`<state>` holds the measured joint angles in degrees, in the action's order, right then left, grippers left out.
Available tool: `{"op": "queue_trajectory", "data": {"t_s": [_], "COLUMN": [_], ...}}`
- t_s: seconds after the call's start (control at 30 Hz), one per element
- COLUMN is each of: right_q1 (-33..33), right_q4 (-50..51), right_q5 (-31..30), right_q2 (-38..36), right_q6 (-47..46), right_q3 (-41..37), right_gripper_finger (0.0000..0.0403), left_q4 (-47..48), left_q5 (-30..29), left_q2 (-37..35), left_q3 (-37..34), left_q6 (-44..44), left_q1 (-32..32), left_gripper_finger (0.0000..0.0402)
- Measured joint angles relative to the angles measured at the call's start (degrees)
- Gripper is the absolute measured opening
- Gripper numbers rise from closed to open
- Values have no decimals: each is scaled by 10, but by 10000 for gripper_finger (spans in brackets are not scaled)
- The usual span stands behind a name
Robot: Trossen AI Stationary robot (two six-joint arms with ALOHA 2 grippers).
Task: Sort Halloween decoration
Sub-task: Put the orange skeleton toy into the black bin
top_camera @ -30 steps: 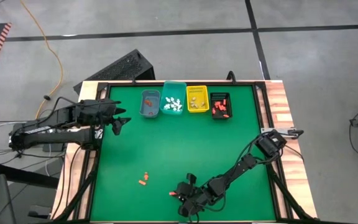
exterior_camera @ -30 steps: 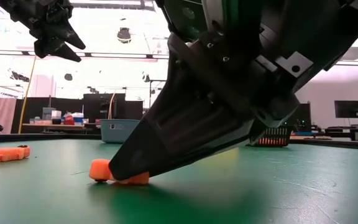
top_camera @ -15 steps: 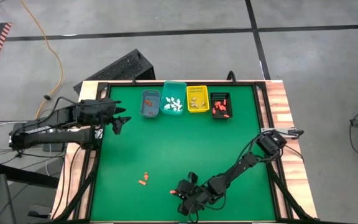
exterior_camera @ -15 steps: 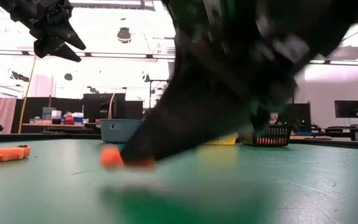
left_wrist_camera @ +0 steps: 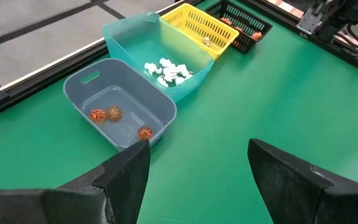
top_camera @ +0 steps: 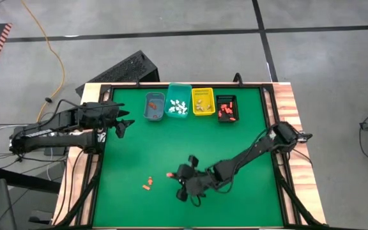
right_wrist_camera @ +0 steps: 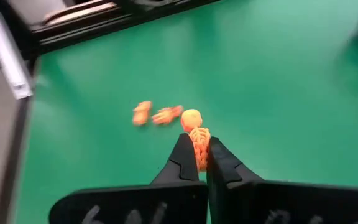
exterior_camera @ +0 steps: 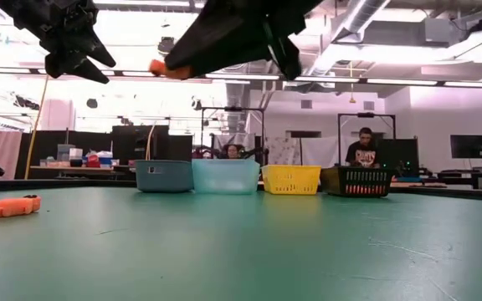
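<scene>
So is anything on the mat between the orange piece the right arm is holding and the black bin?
Nothing visible: the right gripper holds the orange skeleton piece above bare green mat leading to the black bin.

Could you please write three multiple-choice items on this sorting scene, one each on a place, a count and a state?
1. Where do the white pieces lie?
A. teal bin
B. black bin
C. yellow bin

2. How many orange pieces lie loose on the mat in the right wrist view?
A. none
B. two
C. five

3. How is the right gripper?
A. open, empty
B. shut on an orange skeleton piece
C. resting in a bin

Answers:
1 A: the left wrist view shows them in the teal bin.
2 B: the loose orange pair lies side by side.
3 B: its fingers pinch the orange skeleton piece, lifted off the mat.
</scene>
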<state>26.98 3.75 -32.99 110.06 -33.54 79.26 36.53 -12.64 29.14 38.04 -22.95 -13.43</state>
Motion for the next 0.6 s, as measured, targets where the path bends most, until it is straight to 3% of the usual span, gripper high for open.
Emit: {"op": "queue_trajectory", "data": {"t_s": [0.6], "right_q1": [-163], "right_q4": [252], "right_q5": [-21], "right_q2": [-128], "right_q6": [-8], "right_q3": [0], "right_gripper_finger": [1], "left_q4": [0], "left_q5": [-23], "left_q2": [0], "left_q3": [0], "left_q6": [-3], "left_q1": [0], "left_gripper_finger": [261]}}
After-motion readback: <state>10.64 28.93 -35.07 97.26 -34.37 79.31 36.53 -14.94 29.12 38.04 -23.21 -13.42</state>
